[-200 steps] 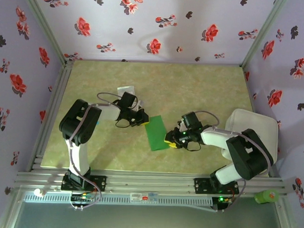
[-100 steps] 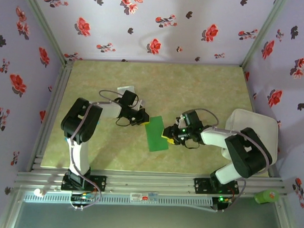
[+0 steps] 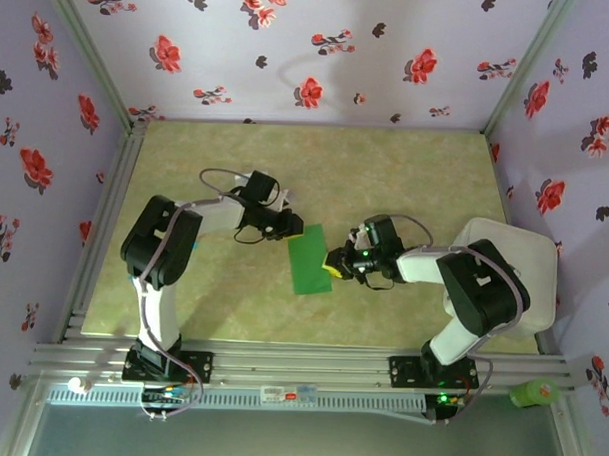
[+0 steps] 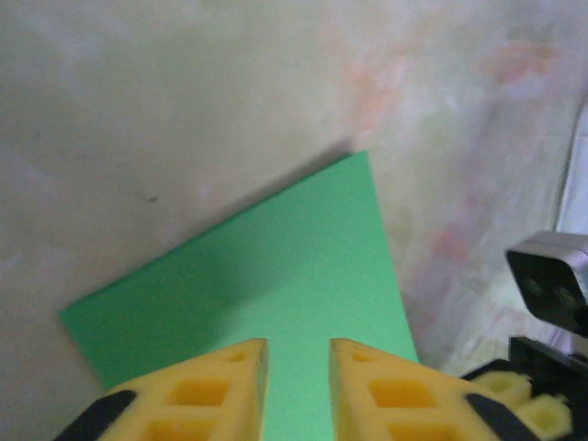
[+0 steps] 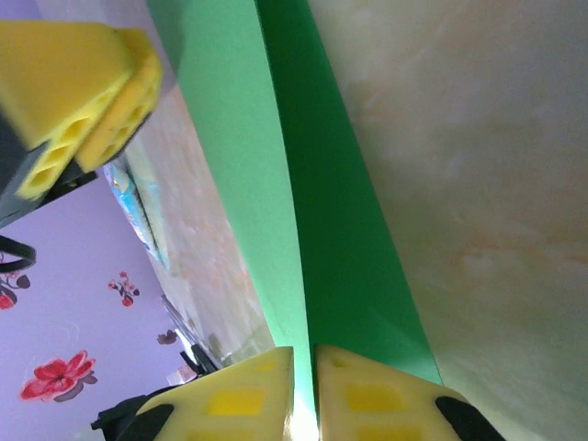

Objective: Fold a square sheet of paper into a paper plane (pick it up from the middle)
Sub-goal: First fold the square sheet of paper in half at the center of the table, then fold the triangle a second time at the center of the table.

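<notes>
Right pincer (image 5: 304, 367) pinches the green paper's (image 5: 322, 230) edge; left pincer (image 4: 299, 367) spread just over it, so pulling may undo the fold.

The right fingers (image 5: 234, 395) have drawn nearly together on the 3 o'clock edge of the square sheet of paper (image 3: 309, 260), where a moment ago they stood wider apart. They have also travelled toward 10 o'clock across the tabletop (image 3: 407, 172), and the sheet has slid a little toward 11 o'clock. The left fingers (image 4: 207, 390), pinched shut before, now stand parted over the sheet's 11 o'clock corner, and the left wrist has swung toward 12 o'clock.
</notes>
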Robot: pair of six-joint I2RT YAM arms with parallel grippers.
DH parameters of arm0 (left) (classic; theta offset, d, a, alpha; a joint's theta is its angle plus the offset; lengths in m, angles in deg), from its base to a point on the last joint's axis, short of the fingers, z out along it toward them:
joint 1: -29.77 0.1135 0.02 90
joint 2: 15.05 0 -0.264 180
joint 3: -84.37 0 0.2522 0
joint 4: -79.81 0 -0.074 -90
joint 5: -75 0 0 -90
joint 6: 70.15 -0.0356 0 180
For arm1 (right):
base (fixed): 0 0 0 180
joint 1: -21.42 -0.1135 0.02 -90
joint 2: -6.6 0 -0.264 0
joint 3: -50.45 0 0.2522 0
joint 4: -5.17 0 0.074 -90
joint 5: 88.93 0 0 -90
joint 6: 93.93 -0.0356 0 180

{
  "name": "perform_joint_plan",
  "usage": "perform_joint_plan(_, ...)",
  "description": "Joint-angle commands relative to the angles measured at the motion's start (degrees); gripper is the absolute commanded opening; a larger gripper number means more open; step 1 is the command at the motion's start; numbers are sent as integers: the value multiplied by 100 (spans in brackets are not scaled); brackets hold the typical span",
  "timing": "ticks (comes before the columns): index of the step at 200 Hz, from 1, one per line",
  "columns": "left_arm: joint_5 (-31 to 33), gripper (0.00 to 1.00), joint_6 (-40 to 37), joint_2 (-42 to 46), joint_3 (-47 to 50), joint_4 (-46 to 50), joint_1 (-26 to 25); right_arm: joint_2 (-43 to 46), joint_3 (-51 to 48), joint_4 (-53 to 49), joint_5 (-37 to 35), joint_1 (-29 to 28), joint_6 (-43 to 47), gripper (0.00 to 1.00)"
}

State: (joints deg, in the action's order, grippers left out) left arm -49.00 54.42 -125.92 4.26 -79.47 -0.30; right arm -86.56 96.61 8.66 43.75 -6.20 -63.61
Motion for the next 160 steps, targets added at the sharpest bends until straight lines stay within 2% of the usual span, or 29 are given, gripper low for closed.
perform_joint_plan(1,239,39,-301,737,29,-15,-67,-54,-146,455,-50,46,-291,9)
perform_joint_plan(35,702,44,-538,1484,423,-64,-157,-99,-164,612,-128,46,-429,5)
perform_joint_plan(59,978,46,-715,1939,830,-229,-317,6,-214,491,-547,35,-534,3)
perform_joint_plan(91,1842,48,-1382,2561,1449,-489,-988,174,-366,859,-985,2,-1052,3)
perform_joint_plan(120,2242,48,-2113,3065,2291,-1380,-1546,234,-253,725,-945,-64,-1081,6)
perform_joint_plan(160,2625,51,-3500,3136,2740,-1590,-2448,247,-137,619,-927,-147,-1063,6)
